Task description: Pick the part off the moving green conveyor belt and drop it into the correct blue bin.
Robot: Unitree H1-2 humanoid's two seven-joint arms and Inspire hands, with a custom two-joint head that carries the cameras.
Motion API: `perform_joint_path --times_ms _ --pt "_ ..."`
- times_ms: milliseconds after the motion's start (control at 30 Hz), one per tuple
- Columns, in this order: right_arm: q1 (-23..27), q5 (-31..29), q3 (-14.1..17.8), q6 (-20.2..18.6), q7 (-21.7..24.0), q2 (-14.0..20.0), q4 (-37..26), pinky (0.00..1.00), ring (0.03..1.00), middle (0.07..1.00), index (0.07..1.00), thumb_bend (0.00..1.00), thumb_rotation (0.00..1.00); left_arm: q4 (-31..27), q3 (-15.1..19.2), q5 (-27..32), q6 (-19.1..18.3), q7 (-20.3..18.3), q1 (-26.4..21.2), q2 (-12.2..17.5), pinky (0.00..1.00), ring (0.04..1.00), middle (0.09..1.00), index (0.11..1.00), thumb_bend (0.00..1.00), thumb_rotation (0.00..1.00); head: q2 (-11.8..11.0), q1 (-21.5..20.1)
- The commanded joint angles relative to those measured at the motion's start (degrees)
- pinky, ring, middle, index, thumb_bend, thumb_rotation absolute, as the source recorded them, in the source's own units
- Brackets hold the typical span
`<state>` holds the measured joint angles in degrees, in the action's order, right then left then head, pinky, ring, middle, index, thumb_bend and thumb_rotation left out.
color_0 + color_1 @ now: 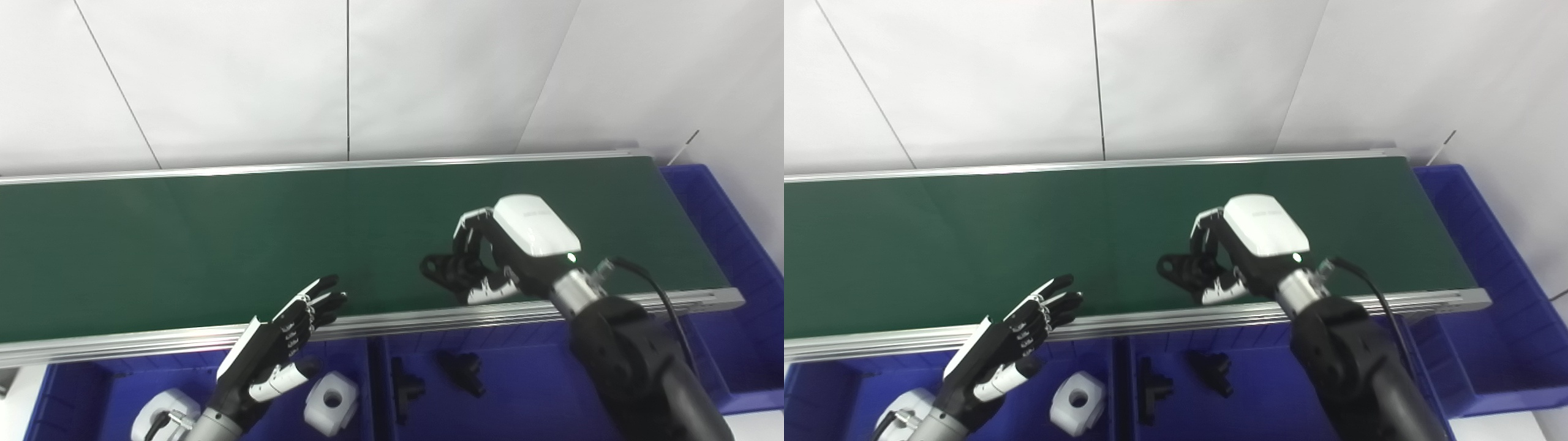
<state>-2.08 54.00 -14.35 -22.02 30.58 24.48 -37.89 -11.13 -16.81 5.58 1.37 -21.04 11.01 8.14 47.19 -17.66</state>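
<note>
Our right hand (490, 257) grips a black, eyelet-tipped part (442, 269) above the green belt's (184, 245) near rail; our left hand (288, 337) hangs open and empty.

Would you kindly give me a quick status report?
Right hand shut on black part over belt. Left hand open, idle. Nothing blocking bin.

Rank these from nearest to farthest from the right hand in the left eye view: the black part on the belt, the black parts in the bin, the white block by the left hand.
1. black part: in the right hand, over the belt.
2. black parts in the bin: below the belt's edge.
3. white block: left bin, farthest.
</note>
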Motion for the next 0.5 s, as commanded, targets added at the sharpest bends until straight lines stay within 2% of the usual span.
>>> perform_joint_path --times_ms 0,67,133,200,333,467 --pt "-2.2 1.7 1.1 -0.5 2.0 -0.6 -4.9 0.16 0.227 0.470 0.488 0.52 0.00 -2.3 0.5 1.3 0.0 -0.3 -1.2 0.2 0.90 0.915 0.878 0.922 0.79 0.69 0.3 -0.1" --pt "-4.7 3.2 1.5 -0.2 4.5 -1.1 -7.8 0.15 0.208 0.469 0.488 0.52 0.00 -2.5 0.7 1.5 -0.4 -0.2 -1.3 0.1 0.89 0.912 0.877 0.920 0.79 0.69 0.8 -0.4" --pt "-6.4 4.2 2.0 0.2 6.9 -1.4 -9.5 0.17 0.232 0.469 0.488 0.52 0.00 -2.6 0.7 1.9 -0.8 -0.4 -1.6 0.0 0.89 0.914 0.877 0.921 0.78 0.68 1.1 -0.5" --pt "-8.9 5.3 2.4 1.6 7.8 -1.5 -10.0 0.16 0.222 0.469 0.487 0.52 0.00 -2.7 0.8 2.1 -1.3 -0.4 -2.0 -0.1 0.89 0.913 0.876 0.921 0.78 0.68 2.0 -0.5" --pt "-12.6 8.5 1.9 4.6 6.8 -1.7 -7.8 0.20 0.263 0.471 0.488 0.52 0.00 -3.1 0.7 1.2 -1.9 0.0 -2.4 0.0 0.88 0.907 0.870 0.919 0.79 0.69 2.3 -0.1" --pt "-15.4 11.9 0.8 7.0 2.7 -3.6 -2.2 0.17 0.237 0.470 0.490 0.52 0.00 -3.3 0.7 0.6 -1.8 0.3 -2.2 0.1 0.87 0.901 0.862 0.917 0.79 0.70 2.3 0.3"
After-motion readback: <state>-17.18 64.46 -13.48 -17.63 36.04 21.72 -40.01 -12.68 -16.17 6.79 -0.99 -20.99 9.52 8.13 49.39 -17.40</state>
